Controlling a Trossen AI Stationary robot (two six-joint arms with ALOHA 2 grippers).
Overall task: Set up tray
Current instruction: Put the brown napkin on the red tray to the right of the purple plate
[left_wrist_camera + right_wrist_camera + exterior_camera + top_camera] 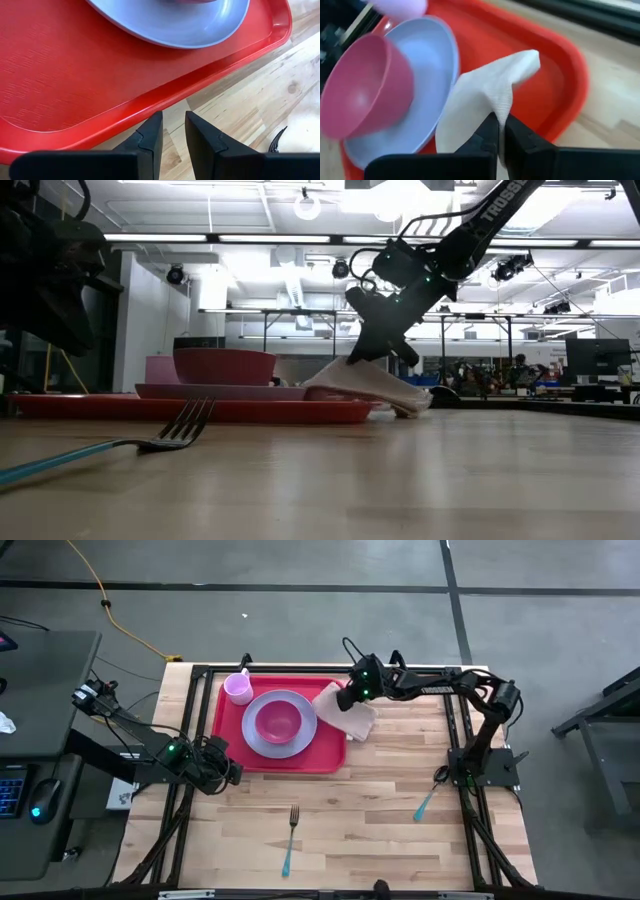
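Observation:
The red tray (330, 755) lies in the far middle of the table. It carries a lavender plate (262, 745) with a pink bowl (277, 722) and a pale pink cup (238, 688). A white napkin (354, 720) lies across the tray's right rim, partly on the wood. My right gripper (350, 698) is over the napkin's far left part and shut on it. My left gripper (232, 773) waits just off the tray's near left corner, with its fingers a narrow gap apart (173, 125) and pointing at the rim (125, 107) without touching it. My right gripper (501, 125) pinches a raised fold of the napkin (492, 107) between its two fingers, coming from above and slanting down. The cloth rises to a peak (530, 57) beyond the fingers. In the low view the napkin's lower end (405, 402) rests on the table and its left part over the tray's rim.
A fork with a teal handle (291, 833) lies on the near middle of the table. A second teal-handled utensil (428, 800) lies near the right arm's base. Bare wood stretches between the tray and the near edge.

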